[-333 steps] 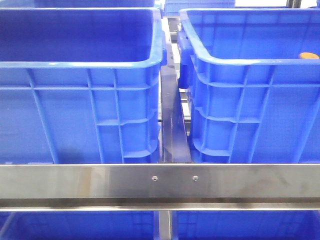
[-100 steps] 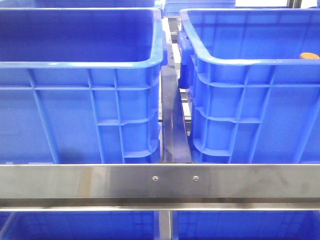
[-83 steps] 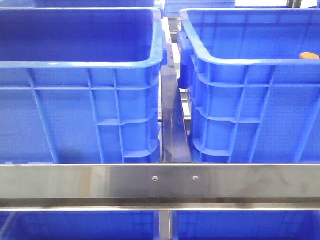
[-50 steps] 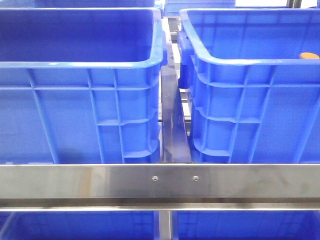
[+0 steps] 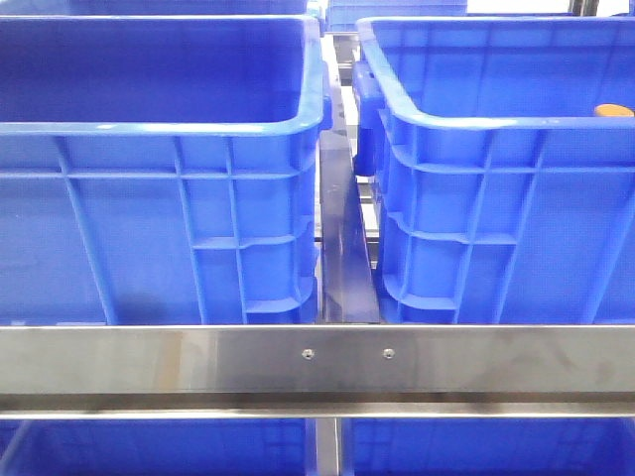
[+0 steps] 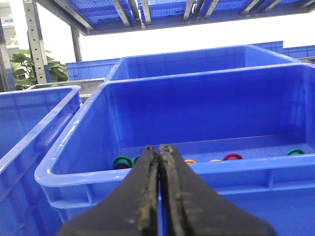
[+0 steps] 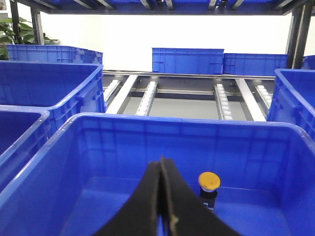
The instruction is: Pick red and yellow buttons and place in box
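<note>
Across the front view we see two big blue crates side by side: the left crate and the right crate, split by a narrow dark gap with a steel rail running across below them. Neither of our arms shows in this view. Just over the right crate's near rim, at the far right edge, peeks a small orange-yellow dome.

From the left wrist camera, our left gripper has its two dark fingers pressed together with nothing between them, and it sits just outside the near wall of a blue crate. On that crate's floor, partly hidden behind the rim, lies a row of small round buttons — two green ones, two orange ones, a red one and another green one off toward the corner. We cannot tell how many more lie below the rim. A leafy plant stands far off beside the shelving post.

From the right wrist camera, our right gripper is likewise closed tight and empty, poised over the open top of another blue crate. Inside it, near the fingers but apart from them, stands one yellow button — a round yellow cap on a dark stem, upright on the crate floor. Beyond that crate run roller conveyor tracks with further blue crates behind them.
</note>
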### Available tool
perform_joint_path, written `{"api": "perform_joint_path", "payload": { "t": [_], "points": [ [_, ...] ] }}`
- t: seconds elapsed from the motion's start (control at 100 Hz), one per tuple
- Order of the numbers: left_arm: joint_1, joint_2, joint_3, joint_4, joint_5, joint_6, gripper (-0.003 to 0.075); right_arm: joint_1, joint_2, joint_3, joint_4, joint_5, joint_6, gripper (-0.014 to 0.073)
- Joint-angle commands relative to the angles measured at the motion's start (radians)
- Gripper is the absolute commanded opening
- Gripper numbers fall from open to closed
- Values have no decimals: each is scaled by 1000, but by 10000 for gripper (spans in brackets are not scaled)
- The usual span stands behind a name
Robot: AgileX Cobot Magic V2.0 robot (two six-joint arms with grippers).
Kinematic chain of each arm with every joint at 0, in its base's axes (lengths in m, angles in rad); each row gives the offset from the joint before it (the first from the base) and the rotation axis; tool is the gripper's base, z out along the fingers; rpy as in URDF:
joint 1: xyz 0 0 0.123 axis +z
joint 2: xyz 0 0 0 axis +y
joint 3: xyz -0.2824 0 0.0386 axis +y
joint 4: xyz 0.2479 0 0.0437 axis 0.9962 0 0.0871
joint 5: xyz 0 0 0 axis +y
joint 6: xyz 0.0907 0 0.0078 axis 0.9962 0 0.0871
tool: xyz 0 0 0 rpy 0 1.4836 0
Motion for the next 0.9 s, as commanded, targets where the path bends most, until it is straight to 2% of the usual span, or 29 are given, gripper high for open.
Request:
{"api": "perform_joint_path", "payload": {
  "t": [0.0, 0.43, 0.51, 0.6, 0.67, 0.89],
  "points": [
    [1, -34, 48, -9, -81, -10, -19, -6, 1, -25, 106, 28, -3, -68],
    [1, -34, 48, -9, -81, -10, -19, -6, 1, -25, 104, 14, -3, -68],
    [1, -34, 48, -9, -81, -10, -19, -6, 1, -25, 61, 15, 9, -68],
    [1, -34, 48, -9, -81, -10, -19, -6, 1, -25, -78, 22, 81, -68],
    [1, -34, 48, -9, -81, -10, -19, -6, 1, -25, -218, 21, 201, -68],
    [1, -34, 48, -9, -81, -10, -19, -6, 0, -25, -756, -45, 772, -68]
  ]
}}
